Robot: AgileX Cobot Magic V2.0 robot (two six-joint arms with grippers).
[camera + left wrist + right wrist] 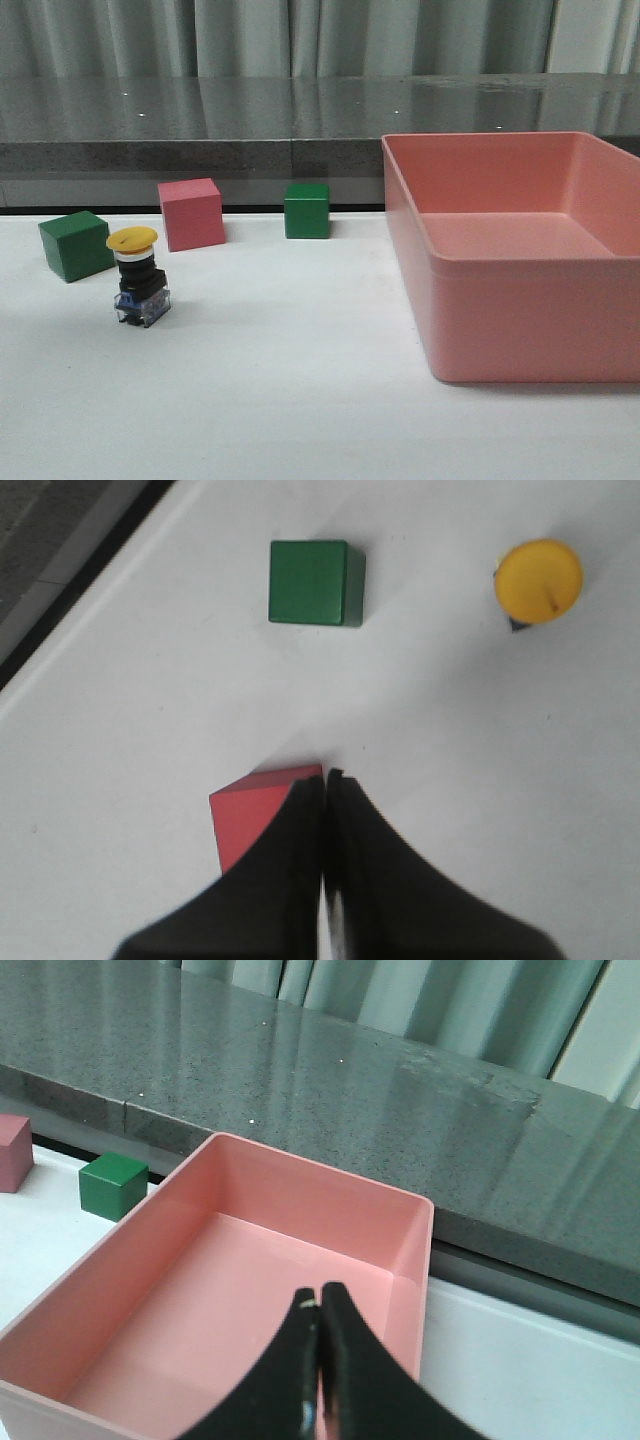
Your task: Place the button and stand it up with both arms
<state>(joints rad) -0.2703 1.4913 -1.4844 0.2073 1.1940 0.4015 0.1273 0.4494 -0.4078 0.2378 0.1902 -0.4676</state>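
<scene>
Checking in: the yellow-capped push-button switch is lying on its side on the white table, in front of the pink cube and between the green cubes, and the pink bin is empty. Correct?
One thing is wrong: the yellow-capped push-button switch is standing upright on its blue-clear base, cap on top, as the front view shows. It does sit on the white table, in front of the pink cube and between the green cubes, and the pink bin is empty.

Low front view across table point(300, 400), left wrist view overhead, right wrist view oblique, sharing red cube point(191, 213)

button point(139, 277) left of bin point(520, 330)
</scene>
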